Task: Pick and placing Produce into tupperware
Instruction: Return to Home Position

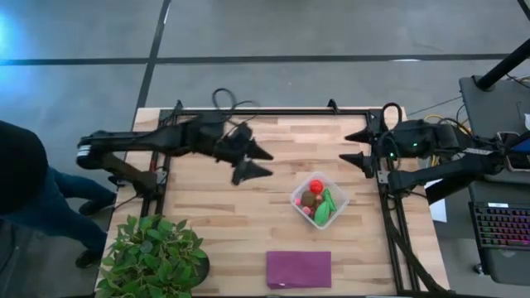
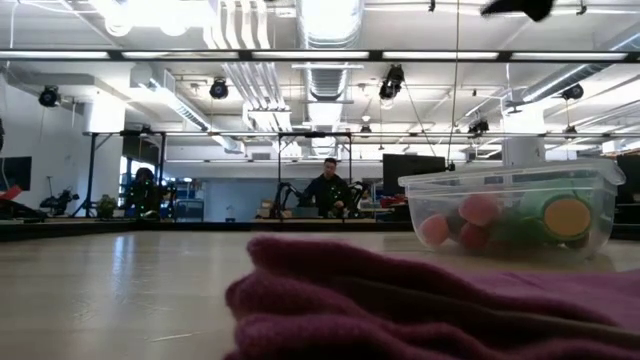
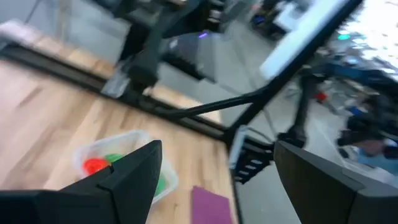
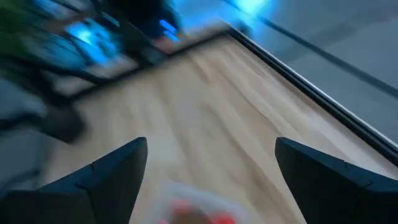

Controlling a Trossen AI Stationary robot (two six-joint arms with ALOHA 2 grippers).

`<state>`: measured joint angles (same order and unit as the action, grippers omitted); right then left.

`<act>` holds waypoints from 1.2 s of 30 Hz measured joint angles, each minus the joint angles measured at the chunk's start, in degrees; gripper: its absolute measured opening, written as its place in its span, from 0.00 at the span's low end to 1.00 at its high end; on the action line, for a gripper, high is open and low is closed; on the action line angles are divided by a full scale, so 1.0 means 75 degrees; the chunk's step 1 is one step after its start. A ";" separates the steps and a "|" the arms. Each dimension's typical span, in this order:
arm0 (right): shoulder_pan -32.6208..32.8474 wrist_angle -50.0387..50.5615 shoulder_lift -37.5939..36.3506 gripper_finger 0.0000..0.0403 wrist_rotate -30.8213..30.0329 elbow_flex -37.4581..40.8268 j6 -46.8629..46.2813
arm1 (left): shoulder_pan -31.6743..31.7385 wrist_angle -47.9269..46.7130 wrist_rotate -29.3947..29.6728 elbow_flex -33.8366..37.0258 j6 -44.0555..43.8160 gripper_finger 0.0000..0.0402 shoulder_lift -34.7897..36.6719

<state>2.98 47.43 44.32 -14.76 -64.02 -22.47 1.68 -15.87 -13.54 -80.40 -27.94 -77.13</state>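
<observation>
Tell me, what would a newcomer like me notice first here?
A clear tupperware on the wooden table, right of centre and filled with bright toy produce, draws the eye first. Two dark arms reach in from the sides, the left gripper and right gripper both open and empty. A purple cloth and a leafy plant sit along the front edge.

The pale wooden worktop (image 1: 232, 207) filled the middle of the high view, its planks running left to right. On it, right of centre, stood the clear tupperware (image 1: 341, 199), set cornerwise to the worktop's edges. A flat purple cloth (image 1: 298, 269) lay near the bottom edge just below it, well apart from the leafy potted plant (image 1: 153, 257) at the lower left corner.
</observation>
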 joint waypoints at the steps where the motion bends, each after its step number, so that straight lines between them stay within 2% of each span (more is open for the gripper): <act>1: 0.0000 -0.0511 -0.0061 0.86 0.0240 0.0114 0.0119 | -0.0092 0.0265 0.0002 0.0320 0.0055 0.73 0.0257; 5: 0.0000 -0.1675 -0.0149 0.86 0.0430 0.0614 0.0208 | -0.0390 0.1683 -0.0038 0.1993 0.0147 0.73 0.1356; 10: -0.0005 -0.1980 -0.0213 0.86 0.0546 0.1118 0.0170 | -0.0578 0.4105 -0.0143 0.4313 0.0039 0.73 0.2699; 15: -0.0166 -0.3209 -0.0543 0.86 0.1694 0.1714 0.0232 | -0.0587 0.5458 -0.0152 0.6148 -0.0039 0.73 0.4075; 19: -0.0557 -0.4052 -0.1016 0.86 0.1948 0.2260 0.0186 | -0.0587 0.5664 -0.0152 0.7059 -0.0208 0.73 0.5123; 26: -0.1471 -0.3821 -0.2152 0.86 0.1939 0.2984 0.0062 | -0.0581 0.5545 -0.0152 0.8386 -0.0432 0.73 0.6700; 28: -0.1665 -0.3453 -0.2463 0.86 0.1630 0.3048 0.0012 | -0.0581 0.5369 -0.0155 0.8716 -0.0671 0.73 0.7034; 30: -0.1822 -0.2753 -0.2733 0.86 0.0888 0.3059 -0.0348 | -0.0575 0.5282 -0.0163 0.9046 -0.0863 0.73 0.7546; 32: -0.1885 -0.1911 -0.3004 0.86 0.0441 0.3067 -0.1421 | -0.0575 0.5251 -0.0172 0.9330 -0.0898 0.73 0.8061; 34: -0.1874 -0.1445 -0.3289 0.86 0.0445 0.3078 -0.1801 | -0.0575 0.5190 -0.0178 0.9579 -0.0898 0.73 0.8538; 36: -0.1852 -0.1844 -0.3575 0.86 0.1224 0.3181 -0.0947 | -0.0575 0.5184 -0.0175 0.9819 -0.0898 0.73 0.9024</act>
<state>-10.91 33.60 17.51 -5.59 -40.16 -29.57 -2.63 23.01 -14.85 -6.75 -34.68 -9.46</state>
